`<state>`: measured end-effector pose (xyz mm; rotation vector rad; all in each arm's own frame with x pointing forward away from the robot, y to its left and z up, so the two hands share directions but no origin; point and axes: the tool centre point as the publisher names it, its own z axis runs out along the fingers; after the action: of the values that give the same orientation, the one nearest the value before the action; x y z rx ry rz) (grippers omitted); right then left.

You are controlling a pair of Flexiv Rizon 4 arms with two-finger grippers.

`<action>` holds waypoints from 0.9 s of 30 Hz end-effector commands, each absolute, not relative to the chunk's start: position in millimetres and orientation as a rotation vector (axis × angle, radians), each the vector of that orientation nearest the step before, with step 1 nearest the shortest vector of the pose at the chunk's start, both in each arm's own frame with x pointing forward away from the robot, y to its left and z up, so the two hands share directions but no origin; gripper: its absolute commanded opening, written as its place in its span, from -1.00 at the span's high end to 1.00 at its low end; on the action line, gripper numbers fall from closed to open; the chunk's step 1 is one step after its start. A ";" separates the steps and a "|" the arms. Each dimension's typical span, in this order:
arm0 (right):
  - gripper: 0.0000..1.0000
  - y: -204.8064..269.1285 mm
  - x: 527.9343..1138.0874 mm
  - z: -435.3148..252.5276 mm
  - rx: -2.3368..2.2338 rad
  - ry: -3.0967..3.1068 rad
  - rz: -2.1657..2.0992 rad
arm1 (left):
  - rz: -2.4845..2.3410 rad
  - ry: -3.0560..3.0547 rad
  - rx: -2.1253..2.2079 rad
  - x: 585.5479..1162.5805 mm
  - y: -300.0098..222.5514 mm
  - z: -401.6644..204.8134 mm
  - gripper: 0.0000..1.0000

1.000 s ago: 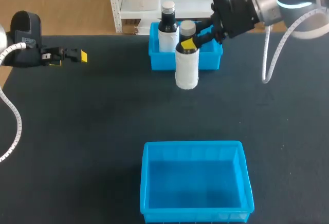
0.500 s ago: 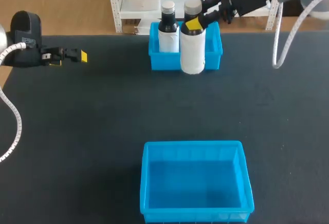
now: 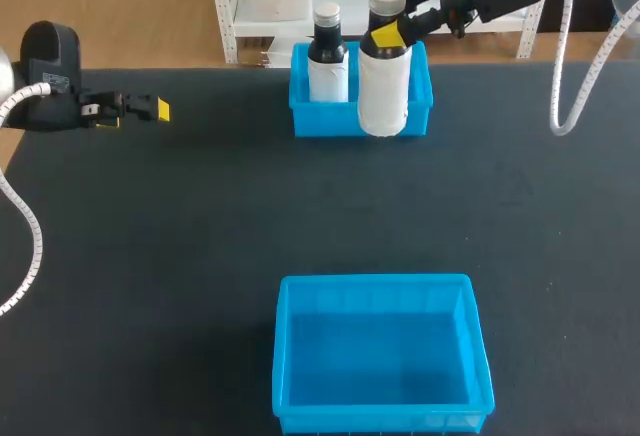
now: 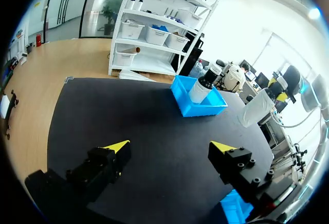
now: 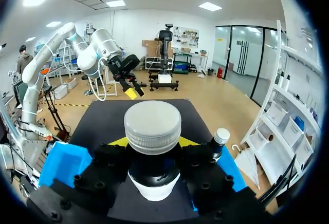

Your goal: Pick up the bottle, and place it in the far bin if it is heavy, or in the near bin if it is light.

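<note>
Held bottle: its base overlaps the far bin's front wall in the head view; whether it is inside the far bin or above it cannot be told.
Held bottle, right wrist view: the body is mostly covered by the right gripper.
Dark bottle: its lower part is hidden inside the far bin.
Near bin: the wall farthest from the far bin is cut by the head view's edge.

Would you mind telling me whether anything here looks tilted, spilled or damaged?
Nothing stands out. The white-labelled bottle with the grey cap hangs upright in the right pincer, the grey-capped dark bottle stands upright in the far blue plastic bin, and the near blue plastic bin looks intact; no spill shows.
</note>
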<state>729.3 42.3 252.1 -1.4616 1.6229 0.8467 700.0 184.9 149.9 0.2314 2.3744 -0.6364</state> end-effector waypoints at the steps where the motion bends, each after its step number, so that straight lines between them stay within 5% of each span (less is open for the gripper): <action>1: 1.00 38.9 717.4 255.4 -1.447 1.632 0.822 | -0.636 2.374 0.231 700.0 184.9 149.9 -1.00; 27: 1.00 56.2 588.5 259.4 -1.504 1.611 0.876 | -0.636 2.374 0.231 700.0 184.9 149.9 -1.00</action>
<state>608.9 59.1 256.6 -1.5372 1.5999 0.9241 700.0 184.9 149.9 0.2314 2.3744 -0.6364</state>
